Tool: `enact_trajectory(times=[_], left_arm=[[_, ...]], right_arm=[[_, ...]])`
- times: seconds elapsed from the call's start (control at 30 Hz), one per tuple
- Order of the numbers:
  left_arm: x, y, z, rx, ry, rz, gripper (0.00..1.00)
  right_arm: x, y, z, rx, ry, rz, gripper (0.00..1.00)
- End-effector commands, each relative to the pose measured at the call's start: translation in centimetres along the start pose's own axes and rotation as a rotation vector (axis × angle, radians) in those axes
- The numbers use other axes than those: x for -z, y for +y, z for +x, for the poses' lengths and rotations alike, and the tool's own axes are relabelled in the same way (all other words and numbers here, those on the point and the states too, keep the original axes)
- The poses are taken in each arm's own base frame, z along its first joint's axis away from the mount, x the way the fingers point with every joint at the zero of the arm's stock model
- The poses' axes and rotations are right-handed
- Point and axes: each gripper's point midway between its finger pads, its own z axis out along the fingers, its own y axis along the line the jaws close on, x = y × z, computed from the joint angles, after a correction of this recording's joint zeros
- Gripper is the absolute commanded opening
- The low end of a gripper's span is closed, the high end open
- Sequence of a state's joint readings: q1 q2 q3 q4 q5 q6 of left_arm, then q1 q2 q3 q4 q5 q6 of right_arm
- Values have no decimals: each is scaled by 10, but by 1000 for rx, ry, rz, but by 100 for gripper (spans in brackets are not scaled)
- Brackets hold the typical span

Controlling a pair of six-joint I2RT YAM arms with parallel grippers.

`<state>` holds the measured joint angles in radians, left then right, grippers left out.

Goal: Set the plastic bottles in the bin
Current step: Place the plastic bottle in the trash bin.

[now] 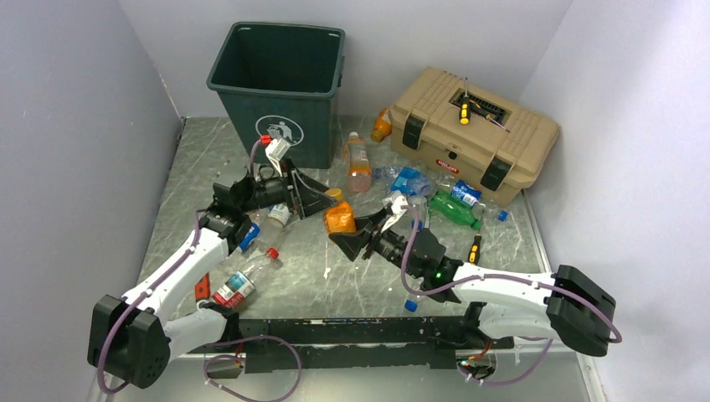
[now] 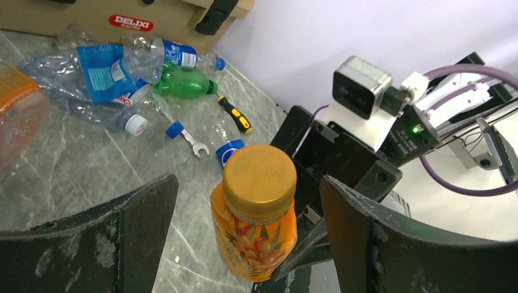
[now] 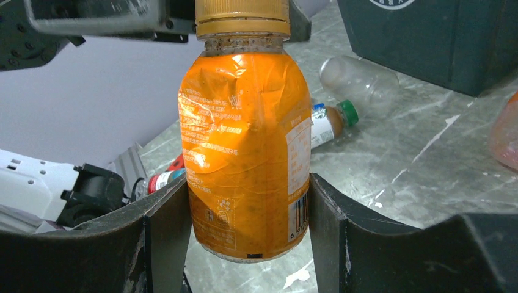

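Clamping the orange bottle (image 3: 244, 152) in front of the bin (image 1: 280, 84), your right gripper (image 3: 247, 207) grips its lower body; your left gripper (image 2: 247, 189) stands spread wide, flanking its cap (image 2: 259, 174).

The orange bottle (image 3: 244, 152) is glossy crinkled plastic, table (image 3: 440, 177) perhaps smooth stone.

We see only the lower front of the bin (image 3: 427, 43) in the right wrist view, and the orange bottle (image 3: 244, 152) loses its cap top there. The toolbox (image 2: 73, 18) is cropped in the left wrist view.
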<state>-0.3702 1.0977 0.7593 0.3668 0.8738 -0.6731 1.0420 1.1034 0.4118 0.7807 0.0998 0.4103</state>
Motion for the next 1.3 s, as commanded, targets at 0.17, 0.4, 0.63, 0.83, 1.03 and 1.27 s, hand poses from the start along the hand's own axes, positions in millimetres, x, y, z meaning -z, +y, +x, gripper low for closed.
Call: enact_trajectory(times=[0.17,0.4,0.63,0.83,1.03,1.27], left_arm=[[-2,-13,-6,-70,17,39,79],[-4,-17,-6,-55,16,74,72],[-2,-25,-8,-65,3,108,71],[-2,-27,-7,-63,13,125,42],[-3,-28,-5,-48,27,138,66],[-4,-28,-3,-45,35,147,26]], right_arm=[[-18,28,-47,9,-134,-92,27],[-22,31,-37,11,-100,-112,28],[-25,31,-32,12,-85,-113,28],[-26,29,-31,7,-86,-102,28],[-27,29,-35,2,-96,-99,29],[-26,29,-35,-3,-93,-94,33]])
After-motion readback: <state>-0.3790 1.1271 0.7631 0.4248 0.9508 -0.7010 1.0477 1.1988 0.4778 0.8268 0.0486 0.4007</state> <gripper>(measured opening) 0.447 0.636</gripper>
